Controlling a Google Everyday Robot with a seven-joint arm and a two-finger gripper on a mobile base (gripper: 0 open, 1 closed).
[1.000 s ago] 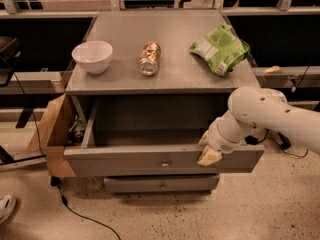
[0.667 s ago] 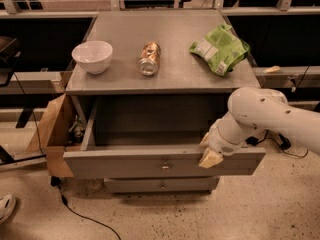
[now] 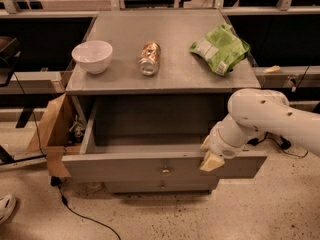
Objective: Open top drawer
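- Starting with the table point(image 3: 170, 39), we see a grey cabinet. On its top are a green bag point(image 3: 220, 48) near the right edge, a white bowl point(image 3: 93, 56) toward the left edge, and a can point(image 3: 149, 58) lying on its side between them. None of these belong to the job.
- The top drawer point(image 3: 125, 166) stands well out from under the table's front edge, with its deep grey box open to view from above. We judge the opening done or very nearly so. At most a last bit of travel and the release remain.
- The white arm point(image 3: 270, 116) reaches in from the right, just past the table's front right corner.
- The narrower drawer front point(image 3: 160, 186) below is flush and shut, as the task wants.
- The gripper point(image 3: 211, 159) sits at the upper rim of the top drawer's front panel, touching it near the panel's right end. We cannot tell how it is set, nor whether it clasps the rim.
- The drawer box lies behind and to the left of the gripper, and the front panel hangs just below it.
- The small round knob point(image 3: 165, 171) sits at the middle of that panel, left of the gripper and apart from it, so we judge the hold is at the rim and not the knob.
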